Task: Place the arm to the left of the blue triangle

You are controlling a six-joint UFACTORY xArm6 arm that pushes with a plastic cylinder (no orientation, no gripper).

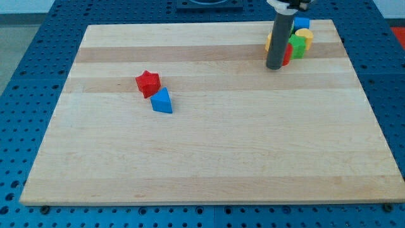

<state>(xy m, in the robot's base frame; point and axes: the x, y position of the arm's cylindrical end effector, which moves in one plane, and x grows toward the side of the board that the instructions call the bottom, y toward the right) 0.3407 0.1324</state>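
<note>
The blue triangle (162,101) lies on the wooden board at the view's left of centre. A red star-shaped block (148,83) touches it at its upper left. My tip (274,66) is far off to the view's right of the blue triangle, near the board's top right. The rod stands right beside a cluster of blocks there.
The cluster at the top right holds a green block (297,45), a yellow block (305,37), a blue block (301,23) and a red block (286,56), partly hidden by the rod. The wooden board (209,158) rests on a blue perforated table (25,76).
</note>
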